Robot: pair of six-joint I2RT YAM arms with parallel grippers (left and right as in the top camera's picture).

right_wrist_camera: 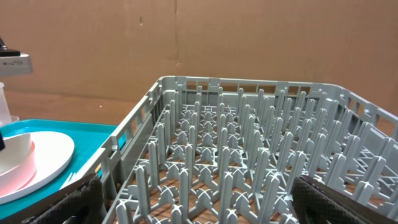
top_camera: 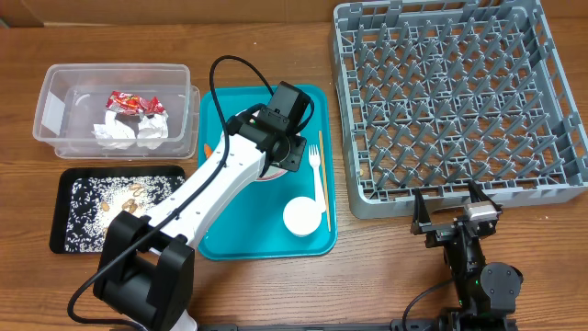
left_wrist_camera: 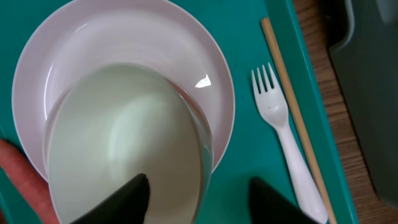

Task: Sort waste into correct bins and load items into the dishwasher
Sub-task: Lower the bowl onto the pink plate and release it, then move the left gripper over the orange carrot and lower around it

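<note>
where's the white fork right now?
Overhead view: the fork lies on the right side of the teal tray, just left of the wooden stick, with the white cup below it in frame.

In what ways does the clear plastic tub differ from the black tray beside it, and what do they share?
The clear tub is see-through with tall walls; the black tray is opaque and shallow. The tub holds crumpled white napkins and a red wrapper; the tray holds rice and beige scraps. Both are rectangular and stand left of the teal tray.
</note>
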